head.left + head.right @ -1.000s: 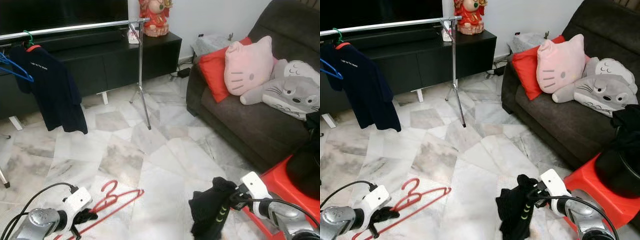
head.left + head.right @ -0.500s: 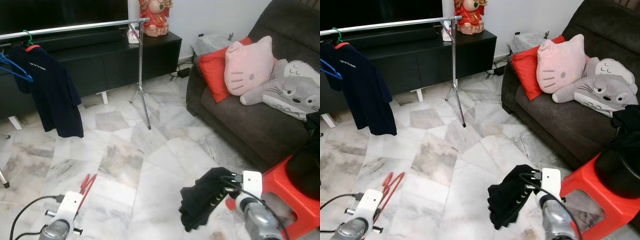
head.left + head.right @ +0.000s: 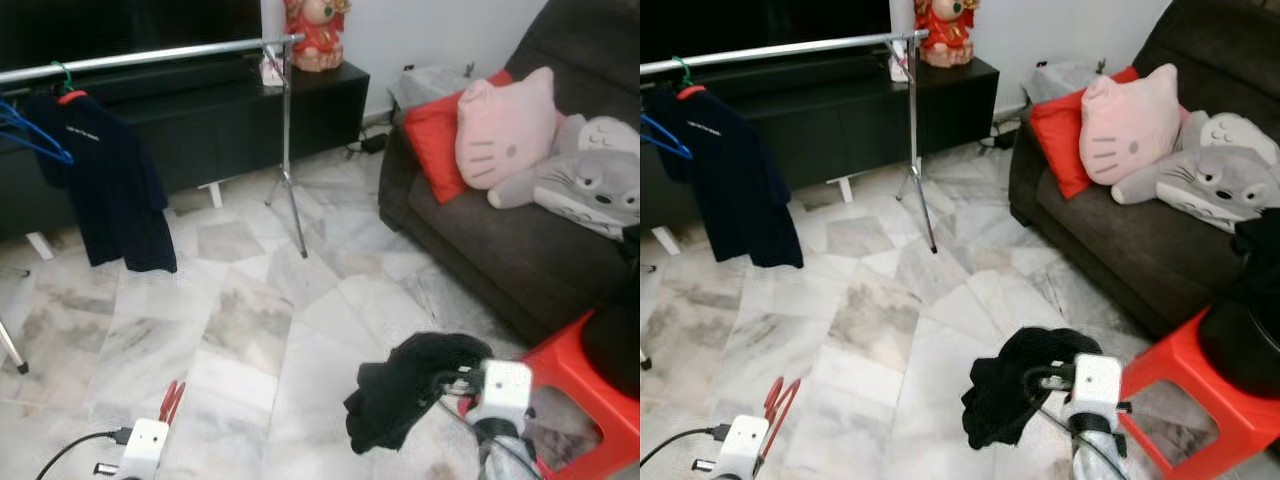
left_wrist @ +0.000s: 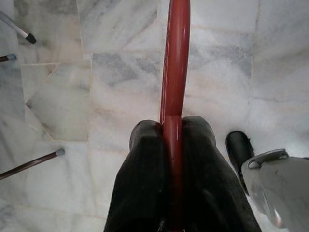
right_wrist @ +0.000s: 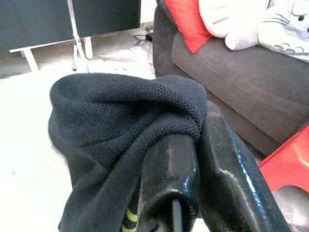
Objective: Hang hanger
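The left gripper (image 4: 173, 145) is clamped on the red hanger (image 4: 176, 58): in the left wrist view its two black fingers (image 4: 145, 164) press against either side of the red bar, which runs on past the fingertips over the marble floor (image 4: 120, 72). The head views give less of this; there a short piece of the red hanger (image 3: 778, 402) pokes out beyond the white wrist housing at the near left, low over the floor.

The right gripper (image 5: 193, 145) is closed on a black garment (image 5: 120, 125). The right wrist view shows the knitted cloth draped over and pinched between the fingers, with a yellow marking low on the fabric. From the head, the black garment (image 3: 405, 385) hangs in a bundle at the near right, above the floor and just left of a red stool (image 3: 585, 390).

Farther off, a silver clothes rail (image 3: 150, 55) crosses the far left on a thin stand. A dark T-shirt (image 3: 110, 185) hangs from it, with a blue hanger (image 3: 30, 135) beside it at the left. Behind the rail stands a black TV cabinet (image 3: 250, 110) bearing a red figurine (image 3: 312, 30). At the right sits a dark sofa (image 3: 480, 240) with a red cushion (image 3: 435, 135), a pink cat cushion (image 3: 505, 125) and a grey plush toy (image 3: 585, 180).
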Controlling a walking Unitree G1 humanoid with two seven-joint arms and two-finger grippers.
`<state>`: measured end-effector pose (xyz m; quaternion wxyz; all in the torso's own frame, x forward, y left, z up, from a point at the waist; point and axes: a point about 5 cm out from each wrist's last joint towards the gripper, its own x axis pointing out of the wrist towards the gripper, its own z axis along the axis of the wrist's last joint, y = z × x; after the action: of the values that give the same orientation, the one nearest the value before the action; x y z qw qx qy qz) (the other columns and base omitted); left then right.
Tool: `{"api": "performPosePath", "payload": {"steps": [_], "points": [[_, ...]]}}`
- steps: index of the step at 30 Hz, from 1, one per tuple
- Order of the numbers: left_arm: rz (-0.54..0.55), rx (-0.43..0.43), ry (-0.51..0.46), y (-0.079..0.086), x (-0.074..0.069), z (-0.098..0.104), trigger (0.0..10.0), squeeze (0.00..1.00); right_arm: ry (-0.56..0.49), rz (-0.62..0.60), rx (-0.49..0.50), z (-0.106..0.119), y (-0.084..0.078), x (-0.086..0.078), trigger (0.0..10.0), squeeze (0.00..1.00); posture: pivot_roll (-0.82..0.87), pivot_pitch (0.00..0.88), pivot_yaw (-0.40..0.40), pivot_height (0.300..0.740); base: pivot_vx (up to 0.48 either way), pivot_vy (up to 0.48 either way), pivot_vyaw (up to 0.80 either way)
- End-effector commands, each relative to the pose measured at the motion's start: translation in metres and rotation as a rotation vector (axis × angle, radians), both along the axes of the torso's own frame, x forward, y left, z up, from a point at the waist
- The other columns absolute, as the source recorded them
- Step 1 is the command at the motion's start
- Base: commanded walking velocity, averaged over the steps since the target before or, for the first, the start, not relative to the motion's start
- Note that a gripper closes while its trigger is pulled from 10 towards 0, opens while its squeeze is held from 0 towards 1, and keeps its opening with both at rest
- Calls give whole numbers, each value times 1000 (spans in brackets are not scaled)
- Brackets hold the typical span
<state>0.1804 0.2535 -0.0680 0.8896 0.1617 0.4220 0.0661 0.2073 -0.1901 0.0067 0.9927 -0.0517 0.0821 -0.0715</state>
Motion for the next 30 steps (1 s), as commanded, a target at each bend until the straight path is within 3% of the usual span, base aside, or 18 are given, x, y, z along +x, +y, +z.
{"api": "performPosePath", "payload": {"steps": [1,9,18,22,30], "points": [[11,2,-4,-1,-1,-1,10000,0,-67,-10,-35,14,-3,6,10000,0,-34,0,-66,740,0,0,0],[47,-45,34,-7,-13,-9,10000,0,-123,-114,-43,38,-7,-8,10000,0,-40,0,-50,740,0,0,0],[77,-59,40,-3,-19,-10,10000,0,-135,-93,-48,47,-5,3,10000,0,-28,0,-48,740,0,0,0],[61,-50,65,-4,-23,-13,10000,0,-127,-62,-103,51,-3,10,10000,0,-24,0,-49,740,0,0,763],[48,-45,78,-5,-24,-14,10000,0,-120,-6,-86,51,7,12,10000,0,-17,0,-55,740,0,0,784]]}}
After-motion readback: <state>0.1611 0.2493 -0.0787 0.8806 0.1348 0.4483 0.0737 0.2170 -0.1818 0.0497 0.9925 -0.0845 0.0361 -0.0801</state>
